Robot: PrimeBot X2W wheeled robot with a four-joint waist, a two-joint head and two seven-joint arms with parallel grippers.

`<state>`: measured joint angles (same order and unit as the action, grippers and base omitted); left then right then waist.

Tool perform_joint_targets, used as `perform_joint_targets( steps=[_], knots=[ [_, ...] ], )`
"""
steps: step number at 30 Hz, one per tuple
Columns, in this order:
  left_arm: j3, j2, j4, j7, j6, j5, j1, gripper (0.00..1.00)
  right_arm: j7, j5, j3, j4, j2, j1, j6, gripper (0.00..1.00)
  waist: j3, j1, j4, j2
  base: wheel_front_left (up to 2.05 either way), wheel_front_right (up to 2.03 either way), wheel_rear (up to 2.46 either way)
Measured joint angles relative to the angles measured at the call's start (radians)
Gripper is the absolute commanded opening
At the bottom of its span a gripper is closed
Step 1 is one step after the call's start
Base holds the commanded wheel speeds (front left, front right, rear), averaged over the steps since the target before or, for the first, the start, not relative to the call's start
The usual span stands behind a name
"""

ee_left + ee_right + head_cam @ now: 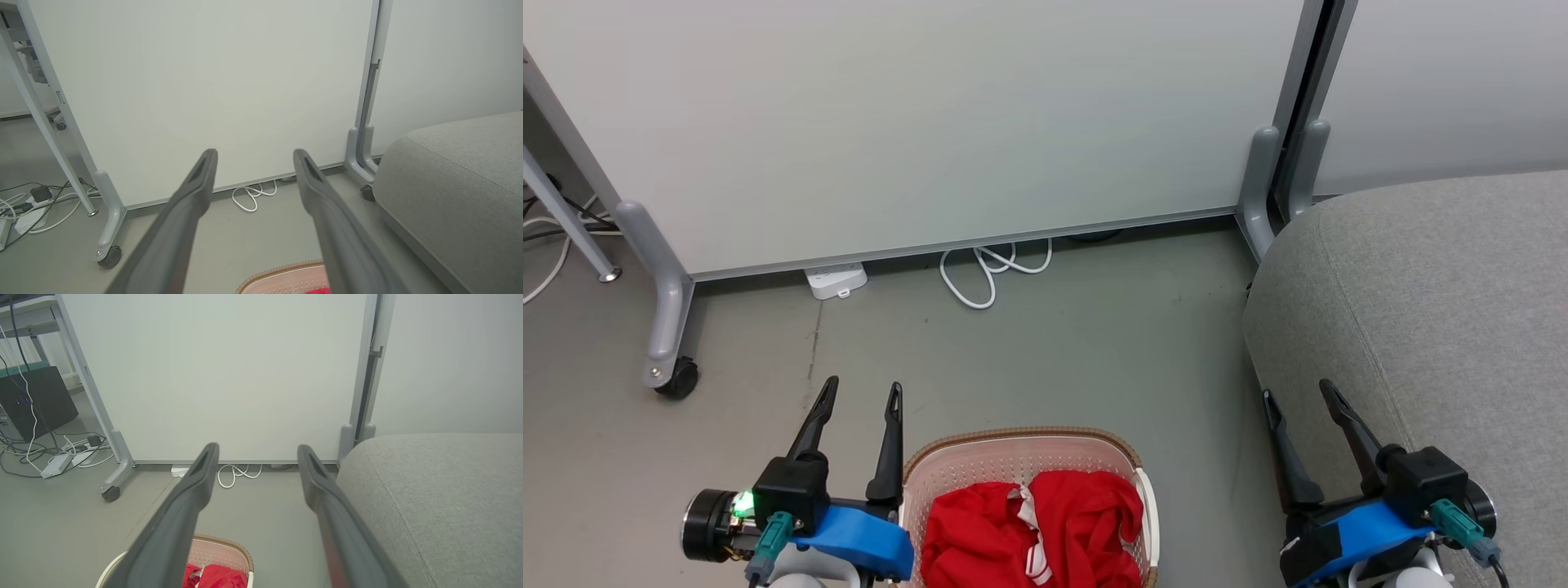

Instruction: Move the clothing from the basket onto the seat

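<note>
Both sets of jaws are seen spread wide with nothing held in them. In the head view, the left fingers (888, 457) are pointed up the picture toward the white partition panel (931, 122), and the same goes for the right fingers (1356, 433).

The clothing (1086, 523) is found bunched up inside the basket (1013, 457), red with a bit of white striped trim showing in the middle. The basket is parked on the grey floor (1054, 351) between the two arms, much closer to the left one. The left jaws are placed just beside the basket's left rim; whether the inner finger touches it can't be told. The clothing is not between either pair of jaws. It lies to the right of the left jaws and nearer the robot than their tips. The right jaws are kept well apart from the basket, over by the near edge of the seat (1437, 310), which is bare and grey.

From the left wrist view, only the basket's brown rim (282, 271) and a sliver of red can be made out low down beside the right-hand finger (327, 212), with the seat (457, 183) off to the right. From the right wrist view, the clothing (220, 577) is spotted in the basket (220, 551) at the bottom edge, partly hidden by the left-hand finger (192, 498).

A looped white cable (988, 278) is left on the floor by the panel.
</note>
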<state>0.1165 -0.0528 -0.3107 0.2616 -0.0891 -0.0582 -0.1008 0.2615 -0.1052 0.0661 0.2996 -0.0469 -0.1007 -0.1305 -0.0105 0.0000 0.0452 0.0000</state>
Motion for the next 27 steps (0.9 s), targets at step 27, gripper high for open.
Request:
perform_joint_targets(
  steps=[27],
  knots=[
    [0.256,-0.122,-0.327,0.001,-0.037,0.067,-0.291,1.00,0.001,0.007,0.028,-0.021,-0.001,-0.093,0.000,1.00,-0.145,0.0000,-0.088,0.0000,0.00,0.00,0.00]
  ],
)
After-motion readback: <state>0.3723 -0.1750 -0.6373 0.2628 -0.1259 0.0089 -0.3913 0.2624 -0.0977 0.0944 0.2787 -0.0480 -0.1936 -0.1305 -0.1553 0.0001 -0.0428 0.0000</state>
